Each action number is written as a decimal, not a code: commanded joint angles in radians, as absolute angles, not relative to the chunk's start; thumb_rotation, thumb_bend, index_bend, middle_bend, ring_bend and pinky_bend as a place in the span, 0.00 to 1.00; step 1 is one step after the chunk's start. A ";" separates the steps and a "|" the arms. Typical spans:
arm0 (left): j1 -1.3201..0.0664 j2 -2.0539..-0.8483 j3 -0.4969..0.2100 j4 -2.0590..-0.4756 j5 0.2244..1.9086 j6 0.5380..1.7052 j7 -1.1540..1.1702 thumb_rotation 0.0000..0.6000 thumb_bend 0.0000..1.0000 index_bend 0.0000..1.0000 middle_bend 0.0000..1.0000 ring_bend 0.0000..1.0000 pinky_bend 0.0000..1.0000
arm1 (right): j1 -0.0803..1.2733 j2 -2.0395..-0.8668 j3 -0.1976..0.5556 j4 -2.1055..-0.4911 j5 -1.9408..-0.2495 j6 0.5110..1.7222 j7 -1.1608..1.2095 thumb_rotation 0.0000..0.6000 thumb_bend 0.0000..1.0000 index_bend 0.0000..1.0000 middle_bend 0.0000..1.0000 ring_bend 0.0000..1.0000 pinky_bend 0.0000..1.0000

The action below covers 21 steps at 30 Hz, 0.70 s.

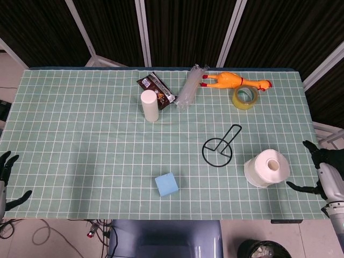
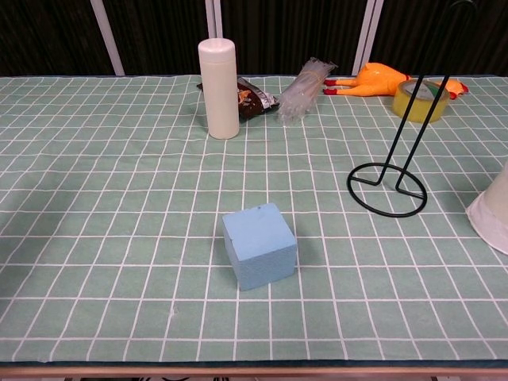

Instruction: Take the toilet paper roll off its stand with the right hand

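The white toilet paper roll (image 1: 267, 168) lies tilted on the green table mat, right of the black wire stand (image 1: 219, 148); the chest view shows only its edge (image 2: 492, 213) beside the stand (image 2: 397, 159). The stand's upright is bare. My right hand (image 1: 321, 171) is over the table's right edge, fingers spread, holding nothing, clearly apart from the roll. My left hand (image 1: 6, 180) hangs open over the left front corner of the table.
A blue foam cube (image 1: 166, 184) sits near the front edge. At the back stand a white bottle (image 1: 149, 105), a dark snack packet (image 1: 156, 87), a clear plastic bundle (image 1: 191, 86), a rubber chicken (image 1: 234, 80) and a tape roll (image 1: 245, 97).
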State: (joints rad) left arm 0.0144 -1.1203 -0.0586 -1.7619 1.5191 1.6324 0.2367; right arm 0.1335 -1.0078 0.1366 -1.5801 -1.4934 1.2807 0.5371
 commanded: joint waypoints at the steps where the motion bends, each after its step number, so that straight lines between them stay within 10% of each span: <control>1: 0.015 -1.119 -0.061 -1.762 1.515 1.633 0.233 1.00 0.05 0.15 0.04 0.00 0.00 | 0.058 -1.076 0.099 -1.555 -1.634 1.511 0.244 1.00 0.00 0.00 0.00 0.00 0.00; 21: 0.012 -1.109 -0.067 -1.751 1.503 1.627 0.214 1.00 0.05 0.15 0.04 0.00 0.00 | 0.058 -1.176 0.056 -1.440 -1.724 1.607 0.045 1.00 0.00 0.00 0.00 0.00 0.00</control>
